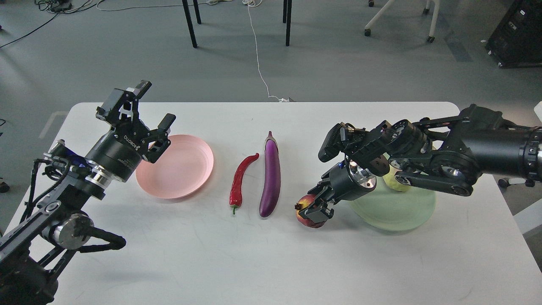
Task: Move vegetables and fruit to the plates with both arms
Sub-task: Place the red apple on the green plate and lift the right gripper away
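Your right gripper point(315, 208) sat low in the right-centre of the frame, its fingers down around the pomegranate point(308, 217), which was held just off the table point(254, 262) just left of the green plate point(394, 209). How firmly the fingers had clamped the fruit you could not tell from this angle; the gripper body hid most of it. That was the main risk: a round, smooth fruit could have rolled out from a shallow or off-centre pinch, toward the eggplant point(271, 180) lying just to its left. The yellow-green fruit point(396, 182) showed on the plate's far side, largely hidden behind the right arm, so a careless sweep of that arm could have knocked it off.

Your left gripper point(148, 114) hung in the upper left with its fingers spread and nothing in them, over the left rim of the pink plate point(178, 167). The chili pepper point(241, 180) lay mid-frame close beside the eggplant; reaching for one could have nudged the other.
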Motion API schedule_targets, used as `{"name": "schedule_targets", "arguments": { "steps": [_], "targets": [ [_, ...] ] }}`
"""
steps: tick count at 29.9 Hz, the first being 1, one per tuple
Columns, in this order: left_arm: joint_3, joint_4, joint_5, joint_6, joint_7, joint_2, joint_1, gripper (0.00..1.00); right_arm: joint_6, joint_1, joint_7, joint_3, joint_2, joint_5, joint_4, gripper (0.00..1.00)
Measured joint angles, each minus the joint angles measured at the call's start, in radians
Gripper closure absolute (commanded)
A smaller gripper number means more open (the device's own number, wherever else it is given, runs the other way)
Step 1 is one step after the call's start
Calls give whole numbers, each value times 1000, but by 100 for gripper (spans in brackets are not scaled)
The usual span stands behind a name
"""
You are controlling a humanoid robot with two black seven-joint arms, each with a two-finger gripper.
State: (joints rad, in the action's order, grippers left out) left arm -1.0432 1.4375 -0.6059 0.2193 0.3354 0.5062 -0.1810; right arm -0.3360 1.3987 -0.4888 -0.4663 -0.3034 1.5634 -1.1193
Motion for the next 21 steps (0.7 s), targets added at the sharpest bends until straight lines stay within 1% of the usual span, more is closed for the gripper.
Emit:
{"name": "schedule_targets", "arguments": {
  "steps": [4,6,9,12,16,17,19,20,21],
  "targets": [
    [0,0,0,0,0,0,0,2,0,71,0,4,-84,0,-48,62],
    [-1,0,0,1,1,0,0,2,0,110,0,4,-147,1,-88,62],
    [-1,0,0,3,1,0,0,2,-22,158,0,1,-276,15,-172,61],
    [1,0,0,9,1,-3,0,2,-65,164,0,-1,-392,57,-243,61],
    [4,0,-2,11,0,-6,-2,2,-83,116,0,-1,-500,131,-271,57],
    [6,0,-3,12,0,-7,-3,2,-83,100,0,-1,-515,138,-269,55],
    [8,0,-4,12,-1,-9,-3,2,-80,72,0,3,-532,144,-261,45],
    [10,0,-4,12,-1,-10,-3,2,-78,59,0,8,-536,145,-256,38],
    [11,0,-4,12,-1,-12,-3,2,-75,46,0,12,-538,145,-251,29]
  ]
}}
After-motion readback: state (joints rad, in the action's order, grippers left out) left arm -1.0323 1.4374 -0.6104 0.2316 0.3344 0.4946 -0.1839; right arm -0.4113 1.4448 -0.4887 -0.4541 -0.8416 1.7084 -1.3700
